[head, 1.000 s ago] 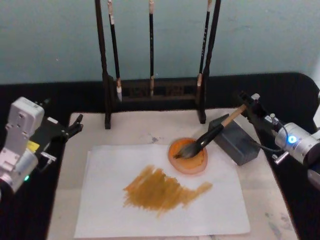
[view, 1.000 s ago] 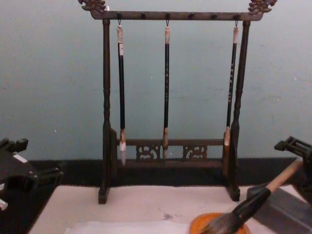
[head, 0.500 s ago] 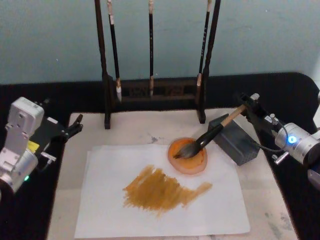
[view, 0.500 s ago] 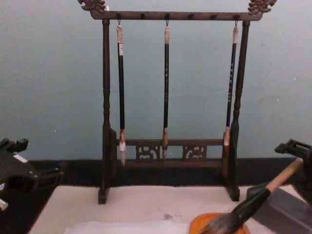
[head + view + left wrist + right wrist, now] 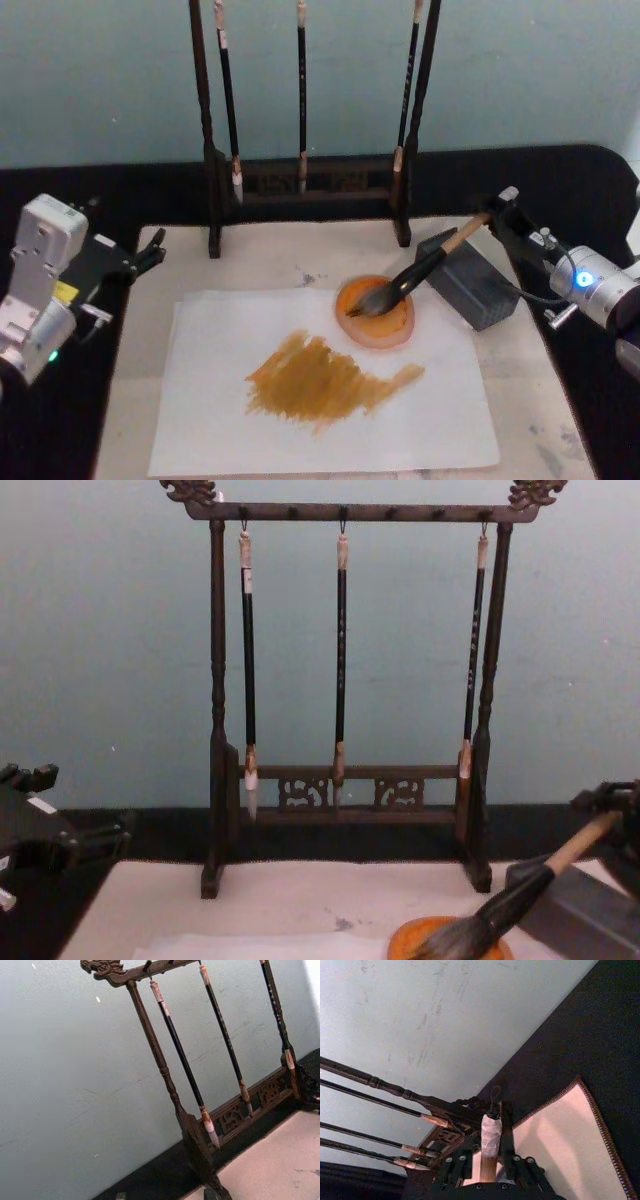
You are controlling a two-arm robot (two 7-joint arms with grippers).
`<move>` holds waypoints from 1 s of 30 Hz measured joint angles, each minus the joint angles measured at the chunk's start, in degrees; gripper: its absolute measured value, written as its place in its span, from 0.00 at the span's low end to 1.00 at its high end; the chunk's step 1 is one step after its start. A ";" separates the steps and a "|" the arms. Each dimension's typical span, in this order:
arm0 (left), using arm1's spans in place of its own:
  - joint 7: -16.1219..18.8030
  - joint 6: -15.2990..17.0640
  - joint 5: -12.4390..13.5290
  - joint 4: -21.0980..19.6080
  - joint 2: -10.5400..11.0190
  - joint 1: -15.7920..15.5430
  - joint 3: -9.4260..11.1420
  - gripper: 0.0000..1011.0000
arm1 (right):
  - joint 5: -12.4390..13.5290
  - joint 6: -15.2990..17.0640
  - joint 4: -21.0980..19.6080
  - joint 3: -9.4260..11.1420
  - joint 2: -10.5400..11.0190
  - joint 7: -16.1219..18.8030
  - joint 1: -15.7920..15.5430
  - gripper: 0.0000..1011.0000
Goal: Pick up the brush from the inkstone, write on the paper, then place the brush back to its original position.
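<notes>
The brush lies slanted, its bushy bristles in a shallow orange dish and its tan handle across the dark grey inkstone. My right gripper sits at the handle's upper end, closing, with a finger on either side of the whitish tip and a gap to each. The chest view shows the brush low on the right with the right gripper behind it. The white paper carries a broad ochre smear. My left gripper rests open at the table's left edge.
A dark wooden rack with three thin hanging brushes stands at the back of the beige felt mat. Black cloth surrounds the mat. The inkstone sits close to the paper's right corner.
The right gripper has begun to close at the handle's end. The brush stays put in the dish and on the inkstone. The left arm has not moved.
</notes>
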 joint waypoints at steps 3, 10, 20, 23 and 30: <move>0.00 0.00 0.00 0.00 0.00 0.00 0.00 1.00 | 0.01 0.02 0.00 0.00 0.00 -0.01 0.00 0.28; 0.00 0.00 0.00 0.00 0.00 0.00 0.00 1.00 | 0.04 0.05 0.00 0.00 0.00 -0.03 0.00 0.15; 0.00 0.00 0.00 0.00 0.00 -0.01 0.00 1.00 | 0.04 0.06 0.00 0.00 0.00 -0.04 0.00 0.15; 0.00 0.00 0.00 0.00 0.00 0.00 0.00 1.00 | 0.26 0.05 -0.14 -0.32 0.12 -0.15 0.14 0.15; 0.00 0.00 0.00 0.00 0.00 0.00 0.00 1.00 | 2.01 1.96 -1.93 -1.54 1.26 -1.01 1.56 0.15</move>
